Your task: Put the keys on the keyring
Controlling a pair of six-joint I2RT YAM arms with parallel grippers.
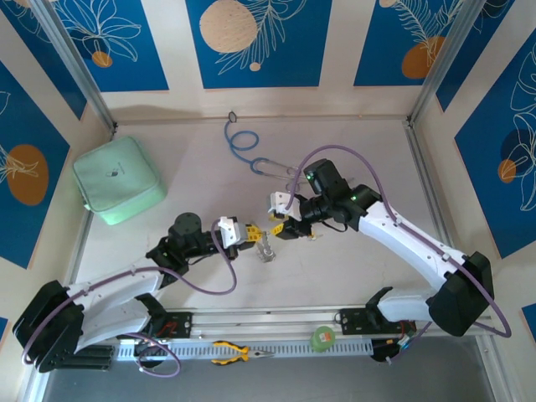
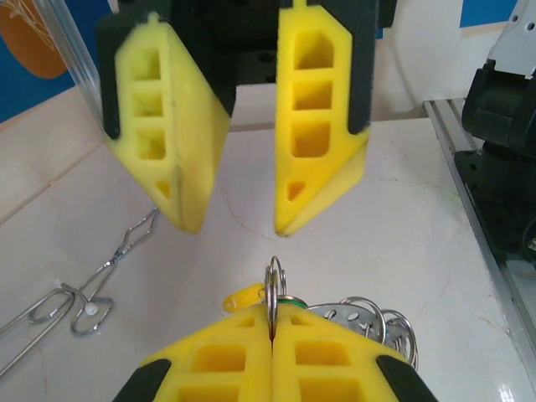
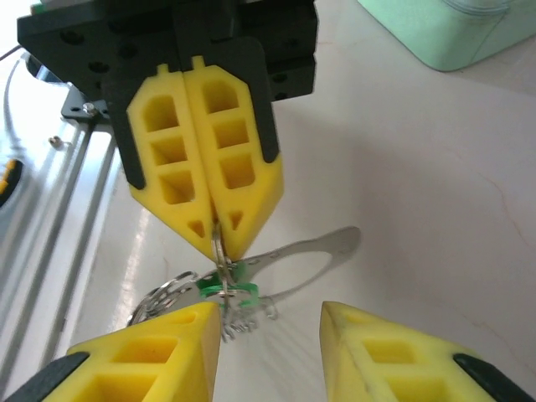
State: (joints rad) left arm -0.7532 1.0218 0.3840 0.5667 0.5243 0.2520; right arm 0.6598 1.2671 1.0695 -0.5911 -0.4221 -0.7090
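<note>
My left pincer [image 3: 219, 239] is fully closed. Its two yellow fingertips clamp a thin metal ring of the keyring [image 3: 335, 243], and this ring stands upright between them. My right pincer [image 3: 270, 335] is open with a wide gap and has hold of nothing. Its fingers [image 2: 176, 151] face my left pincer and stand apart from the ring, one to each side.

The keyring is near the middle of the table [image 1: 193, 176], a little toward the near edge, directly between both pincers. The key with the green head [image 3: 228, 289] hangs just under my left fingertips. The key with the yellow head [image 2: 244, 297] lies apart on the table. I cannot tell if the bunch touches the table or hangs free.

Near the far edge lies a blue-tubed stethoscope [image 1: 241, 142], and by the left edge a pale green pouch [image 1: 117, 180].
</note>
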